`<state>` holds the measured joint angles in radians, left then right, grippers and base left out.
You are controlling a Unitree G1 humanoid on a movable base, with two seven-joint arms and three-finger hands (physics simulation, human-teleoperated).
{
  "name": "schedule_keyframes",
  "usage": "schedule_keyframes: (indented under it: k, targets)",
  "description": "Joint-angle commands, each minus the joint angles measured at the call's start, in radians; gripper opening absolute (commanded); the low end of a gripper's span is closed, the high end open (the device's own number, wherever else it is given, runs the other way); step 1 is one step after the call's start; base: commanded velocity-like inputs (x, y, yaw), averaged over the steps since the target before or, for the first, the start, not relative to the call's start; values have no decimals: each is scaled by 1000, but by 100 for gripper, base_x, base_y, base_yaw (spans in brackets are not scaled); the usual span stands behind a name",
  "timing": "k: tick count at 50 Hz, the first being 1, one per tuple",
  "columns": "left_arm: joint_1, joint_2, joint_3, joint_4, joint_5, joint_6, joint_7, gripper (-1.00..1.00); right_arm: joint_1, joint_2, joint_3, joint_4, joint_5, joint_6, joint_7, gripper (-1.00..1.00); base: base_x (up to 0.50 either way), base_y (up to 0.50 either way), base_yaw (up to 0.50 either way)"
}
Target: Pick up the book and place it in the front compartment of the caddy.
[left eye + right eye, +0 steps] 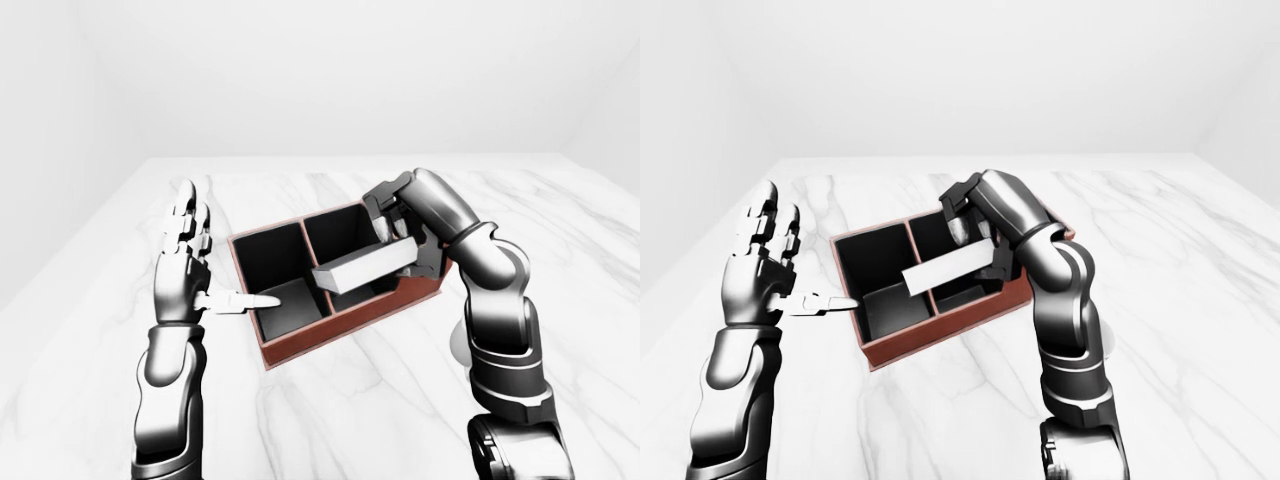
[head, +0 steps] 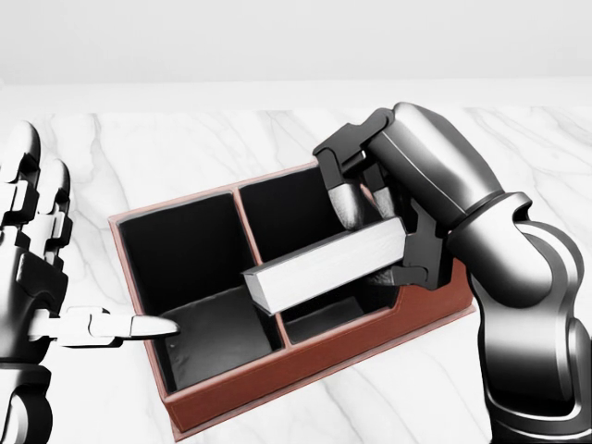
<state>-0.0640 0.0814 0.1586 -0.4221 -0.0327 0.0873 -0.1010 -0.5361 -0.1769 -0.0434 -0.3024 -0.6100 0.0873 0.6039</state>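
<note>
Your right hand (image 2: 384,231) is clamped on the book (image 2: 324,264), fingers over its top edge and thumb underneath, and the book hangs above the caddy (image 2: 305,356), not yet inside any cell. In the head view it lies nearly flat, slanting from about 8 o'clock up toward 2 o'clock, and it crosses the divider between the big left cell and the smaller cells on the right.

Judging from that pose, the book is too flat to drop in. Roll your wrist so the page edge points down and the long side runs parallel to the near wall, the one at 6 o'clock in the head view. Then shift toward the low cell at 5 o'clock, which I take to be the front compartment (image 2: 338,314), though part of it is hidden behind the book.

Lower slowly. The risk is 1 corner catching the divider and twisting the book out of your grip.

Your left hand (image 2: 55,296) is spread apart, 1 finger pointing at the caddy's 9 o'clock wall; whether it touches is unclear. Hold it there as a brace.
</note>
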Motion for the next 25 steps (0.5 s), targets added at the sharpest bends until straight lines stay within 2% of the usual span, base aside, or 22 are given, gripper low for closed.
schedule_keyframes:
  k: [1, 25]
  targets:
    - [1, -1, -1, 5, 2, 0, 0, 100, -59, -9, -12, 47, 51, 0, -51, -100, 0, 0, 0]
    - [1, -1, -3, 8, 5, 0, 1, 100, -136, -26, -18, 167, 86, 0, -100, -100, 0, 0, 0]
